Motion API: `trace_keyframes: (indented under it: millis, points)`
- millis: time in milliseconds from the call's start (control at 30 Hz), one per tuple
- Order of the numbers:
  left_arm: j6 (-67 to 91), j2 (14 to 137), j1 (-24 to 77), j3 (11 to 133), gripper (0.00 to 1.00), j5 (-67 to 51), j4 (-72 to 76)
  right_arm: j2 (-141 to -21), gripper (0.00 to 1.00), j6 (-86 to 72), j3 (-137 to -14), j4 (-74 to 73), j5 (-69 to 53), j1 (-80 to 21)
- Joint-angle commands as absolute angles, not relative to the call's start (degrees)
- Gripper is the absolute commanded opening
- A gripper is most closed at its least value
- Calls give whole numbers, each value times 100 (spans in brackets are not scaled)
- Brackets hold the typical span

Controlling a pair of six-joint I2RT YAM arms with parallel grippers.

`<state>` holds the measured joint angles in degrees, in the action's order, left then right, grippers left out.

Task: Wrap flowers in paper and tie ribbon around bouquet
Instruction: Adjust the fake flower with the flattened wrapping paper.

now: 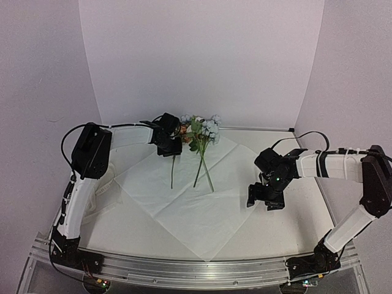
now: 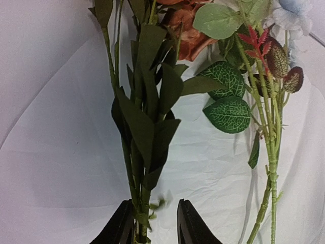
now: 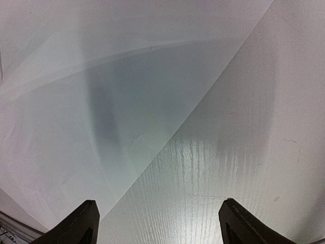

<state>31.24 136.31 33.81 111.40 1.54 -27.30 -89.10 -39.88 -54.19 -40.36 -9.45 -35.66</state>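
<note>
The flowers (image 1: 199, 138), a loose bunch of thin green stems with orange-pink and pale blue-white blooms, are seen lying unwrapped on the paper (image 1: 184, 208). Their heads are ahead of the left gripper (image 1: 168, 147) and their stems are fanned out. One leafy stem (image 2: 137, 152) is straddled by the left gripper's fingers (image 2: 122, 229). It lies against one finger while a gap is shown beside the other, so the jaws are narrowly apart rather than clamped. Just beside it, a second stem with veined leaves and a small red sprig is laid on the crinkled sheet.

The right gripper (image 1: 266, 199), well apart from the bunch, is held with its jaws wide and nothing between them. Below it lies the sheet's edge, with paper on one side and the bare table (image 3: 244, 168) on the other.

The white sheet is spread cornerwise over the glossy white table. The scene is enclosed by plain pale walls (image 1: 202, 55), and an aluminium rail (image 1: 196, 272) is fixed along the near edge.
</note>
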Motion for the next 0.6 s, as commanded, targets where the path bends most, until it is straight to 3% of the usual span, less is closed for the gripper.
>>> trace_keyframes:
  millis: [0,100,567]
  points:
    - [3069,13658,3364,11425,10,35,-2370,-8728,84,-3964,-5353,-4043,-817,-3542]
    - [3105,13446,3366,11387,0,21,-2246,-8728,84,-3964,-5344,-4043,-816,-3542]
    - [4330,12005,3357,10266,0,-955,-517,-8713,84,-3973,-5316,-3998,-853,-3542]
